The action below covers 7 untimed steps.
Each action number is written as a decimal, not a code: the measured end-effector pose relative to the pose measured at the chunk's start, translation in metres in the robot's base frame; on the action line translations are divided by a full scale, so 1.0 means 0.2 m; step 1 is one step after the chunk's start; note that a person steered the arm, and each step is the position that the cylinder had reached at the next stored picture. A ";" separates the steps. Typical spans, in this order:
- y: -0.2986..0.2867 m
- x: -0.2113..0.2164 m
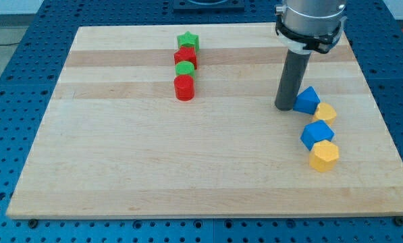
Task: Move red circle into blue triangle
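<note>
The red circle (pixel 184 88) stands on the wooden board (pixel 154 162) left of centre, at the bottom of a short column of blocks. The blue triangle (pixel 308 100) lies at the view's right. My tip (pixel 285 106) rests on the board just left of the blue triangle, touching or nearly touching it, and far to the right of the red circle.
Above the red circle sit a green circle (pixel 184 69), a red star (pixel 185 57) and a green star (pixel 187 41). By the blue triangle lie a yellow block (pixel 326 112), a blue cube (pixel 316 133) and a yellow hexagon (pixel 324 156).
</note>
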<state>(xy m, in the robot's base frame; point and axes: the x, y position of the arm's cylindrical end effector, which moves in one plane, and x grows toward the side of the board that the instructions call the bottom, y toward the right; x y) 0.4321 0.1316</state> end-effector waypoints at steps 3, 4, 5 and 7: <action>0.06 0.00; -0.13 0.06; -0.53 0.10; -1.24 0.08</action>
<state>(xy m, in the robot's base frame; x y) 0.4488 -0.1163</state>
